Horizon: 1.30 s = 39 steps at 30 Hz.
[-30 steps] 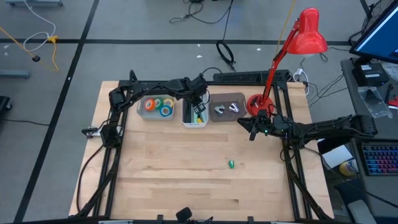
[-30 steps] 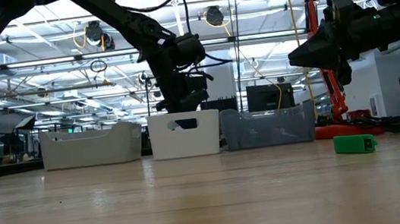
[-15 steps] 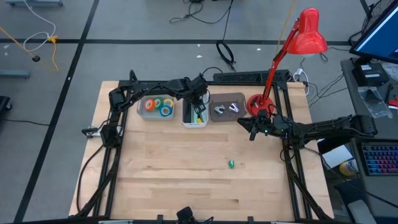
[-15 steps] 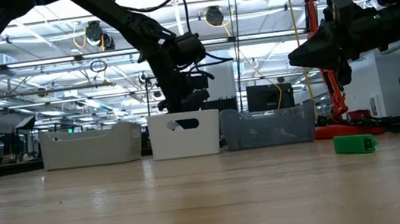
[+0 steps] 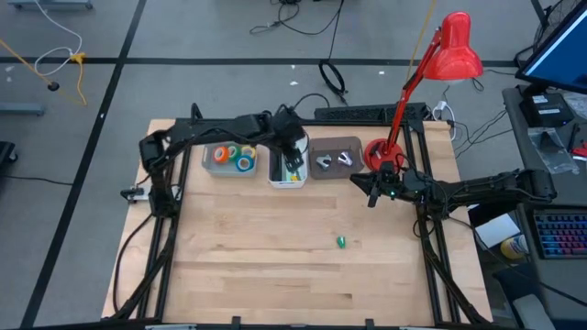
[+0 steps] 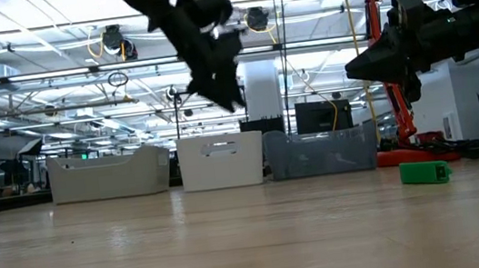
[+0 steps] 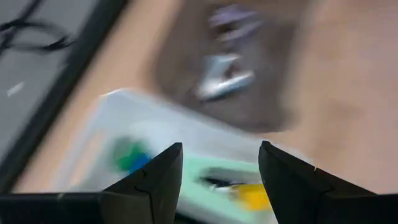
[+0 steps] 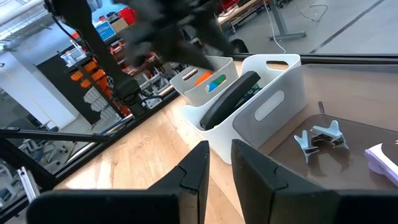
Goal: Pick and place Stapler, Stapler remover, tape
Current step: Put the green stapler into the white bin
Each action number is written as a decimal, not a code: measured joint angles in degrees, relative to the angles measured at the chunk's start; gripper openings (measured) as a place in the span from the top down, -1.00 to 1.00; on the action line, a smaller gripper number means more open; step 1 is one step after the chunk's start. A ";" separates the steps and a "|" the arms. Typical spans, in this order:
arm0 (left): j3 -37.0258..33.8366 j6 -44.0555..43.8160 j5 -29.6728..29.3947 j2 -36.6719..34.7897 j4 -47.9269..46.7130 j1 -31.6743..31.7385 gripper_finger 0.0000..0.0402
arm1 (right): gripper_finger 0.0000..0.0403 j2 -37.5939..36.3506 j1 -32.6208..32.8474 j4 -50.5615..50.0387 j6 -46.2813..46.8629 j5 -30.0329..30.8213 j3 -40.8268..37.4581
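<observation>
3 bins (image 5: 287, 177) sit in a row at the table's 12 o'clock edge. Left gripper (image 5: 293, 154) hangs above the middle white bin, jaws spread, holding nothing. Staplers (image 8: 229, 99) lie inside that bin. Tape rolls (image 5: 235, 154) fill the bin at its 9 o'clock side; staple removers (image 5: 332, 161) rest in the dark bin (image 5: 353, 145) at its 3 o'clock side. Right gripper (image 5: 371, 195) hovers past the dark bin's 4 o'clock corner, fingers nearly together, gripping nothing. Small green block (image 5: 340, 242) lies alone on the table (image 5: 229, 266) near 5 o'clock of centre.
</observation>
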 joint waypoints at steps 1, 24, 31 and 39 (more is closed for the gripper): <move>0.04 -0.04 1.81 -0.48 0.43 -1.38 -0.06 | 0.71 0.00 0.00 -0.02 -0.14 0.00 0.00; 0.02 20.34 -8.41 5.00 25.31 -29.11 -0.05 | 0.71 -0.08 0.02 -2.82 -0.65 0.02 0.00; -0.04 2.79 -9.11 5.98 15.91 -27.57 -0.05 | 0.71 -0.15 0.13 -6.02 1.34 -15.90 -0.02; -0.04 -15.01 -1.95 -0.63 -0.37 -25.08 -0.05 | 0.71 -0.18 5.99 -8.79 2.02 -20.30 1.57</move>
